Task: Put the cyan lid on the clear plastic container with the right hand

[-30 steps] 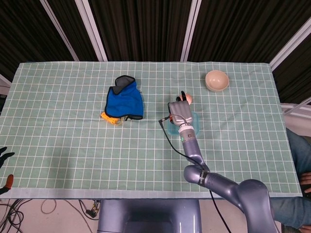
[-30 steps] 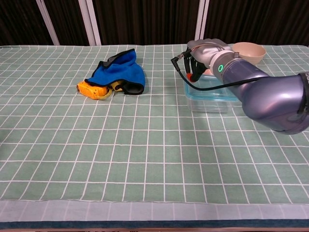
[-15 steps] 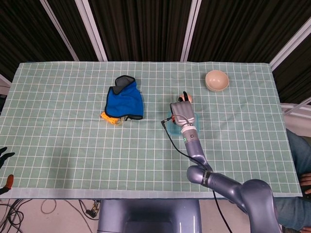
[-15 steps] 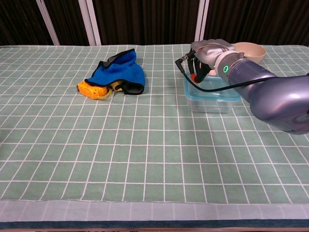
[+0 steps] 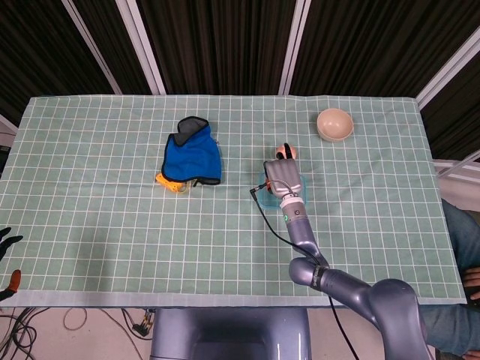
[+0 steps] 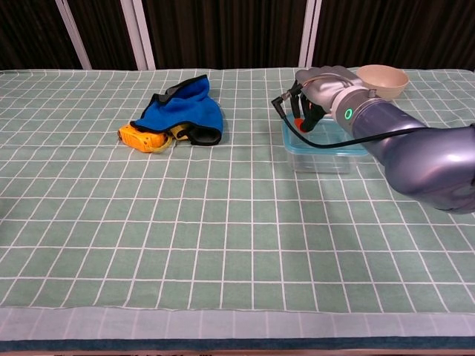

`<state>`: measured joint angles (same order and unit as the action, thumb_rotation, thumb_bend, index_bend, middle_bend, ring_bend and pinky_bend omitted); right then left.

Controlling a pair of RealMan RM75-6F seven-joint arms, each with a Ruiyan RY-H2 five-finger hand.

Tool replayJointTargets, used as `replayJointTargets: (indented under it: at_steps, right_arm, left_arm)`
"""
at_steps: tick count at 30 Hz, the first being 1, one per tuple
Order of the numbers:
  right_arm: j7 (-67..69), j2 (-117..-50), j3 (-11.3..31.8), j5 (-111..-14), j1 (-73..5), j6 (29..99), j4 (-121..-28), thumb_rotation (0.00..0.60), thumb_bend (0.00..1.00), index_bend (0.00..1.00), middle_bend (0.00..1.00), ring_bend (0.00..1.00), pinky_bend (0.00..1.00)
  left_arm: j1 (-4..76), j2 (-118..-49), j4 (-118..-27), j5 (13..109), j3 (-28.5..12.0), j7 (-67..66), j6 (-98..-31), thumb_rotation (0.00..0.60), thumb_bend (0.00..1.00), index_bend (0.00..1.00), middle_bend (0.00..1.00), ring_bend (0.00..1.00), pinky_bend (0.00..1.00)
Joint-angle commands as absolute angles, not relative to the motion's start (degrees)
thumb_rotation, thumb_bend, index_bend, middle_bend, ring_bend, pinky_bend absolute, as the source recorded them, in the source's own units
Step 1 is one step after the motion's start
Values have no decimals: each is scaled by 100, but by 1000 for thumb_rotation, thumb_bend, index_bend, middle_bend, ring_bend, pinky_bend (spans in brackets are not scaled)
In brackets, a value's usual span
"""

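The clear plastic container (image 6: pixel 320 159) stands right of the table's middle, and the cyan lid (image 6: pixel 335 142) lies flat on its rim. In the head view only the lid's edges (image 5: pixel 303 185) show around my right hand (image 5: pixel 283 175). That hand (image 6: pixel 320 90) lies palm-down over the lid's far left part. Its fingertips (image 6: pixel 303 117) are bent down onto the lid, and nothing is gripped in them. The tips of my left hand (image 5: pixel 7 240) show at the lower left edge of the head view, off the table. They are spread apart with nothing between them.
A beige bowl (image 5: pixel 334 124) sits at the far right, behind the container. A blue cloth (image 5: pixel 193 154) with a yellow object (image 5: pixel 168 181) under its near edge lies left of centre. A black cable (image 6: pixel 288 111) loops off the right wrist.
My right hand has shifted slightly right and settled further over the lid. The lid and container have stayed where they were.
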<state>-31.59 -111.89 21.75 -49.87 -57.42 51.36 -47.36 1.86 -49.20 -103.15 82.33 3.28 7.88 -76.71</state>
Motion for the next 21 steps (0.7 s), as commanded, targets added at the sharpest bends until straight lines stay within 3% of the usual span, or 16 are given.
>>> replayJointTargets:
  at_steps: [1, 21]
  right_arm:
    - [-3135, -11222, 2170, -5000, -5746, 5107, -4684, 600, 480, 695, 565, 248, 0]
    - [-3342, -11189, 2237, -4734, -5817, 4688, -4565, 600, 480, 695, 565, 248, 0]
  left_arm:
    - [187, -4918, -10317, 8229, 328, 787, -7666, 600, 519, 152, 0, 0, 0]
    - [190, -4904, -10337, 8207, 330, 786, -7640, 600, 519, 161, 0, 0, 0]
